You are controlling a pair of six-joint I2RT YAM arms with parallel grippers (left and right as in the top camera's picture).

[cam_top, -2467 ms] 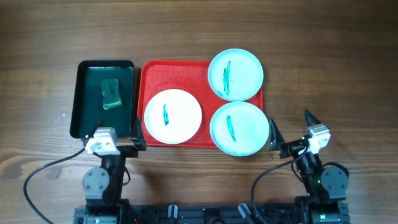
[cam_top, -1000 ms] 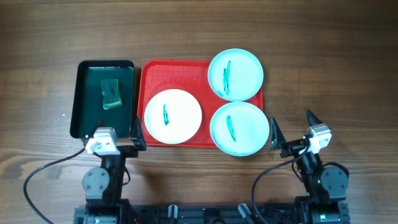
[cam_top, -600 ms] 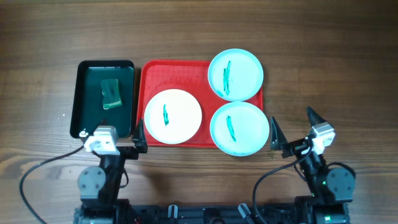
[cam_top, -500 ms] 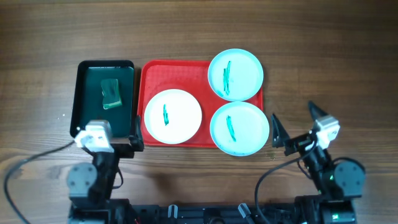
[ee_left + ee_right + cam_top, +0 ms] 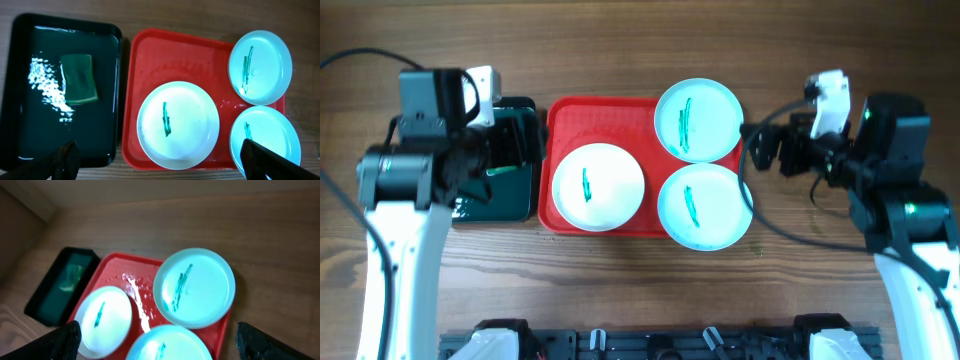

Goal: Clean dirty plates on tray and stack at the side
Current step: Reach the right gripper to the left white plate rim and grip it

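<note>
The red tray (image 5: 565,115) holds three plates, each with a green smear: a white plate (image 5: 598,187) at front left, a pale cyan plate (image 5: 698,120) at back right and a second cyan plate (image 5: 705,207) at front right. My left gripper (image 5: 520,150) is open and empty, high above the black tray's right side. My right gripper (image 5: 753,160) is open and empty, high beside the red tray's right edge. The left wrist view shows the white plate (image 5: 190,125) and the red tray (image 5: 150,55). The right wrist view shows the back cyan plate (image 5: 200,287).
A smaller black tray (image 5: 460,205) with wet sheen lies left of the red tray and holds a green sponge (image 5: 79,79). Bare wooden tabletop (image 5: 840,60) lies to the right and behind. The front cyan plate overhangs the red tray's front right corner.
Both arms have risen from the near table edge and swung away from it: the left now over the black tray, the right beside the red tray's right edge. The plates have not moved.
</note>
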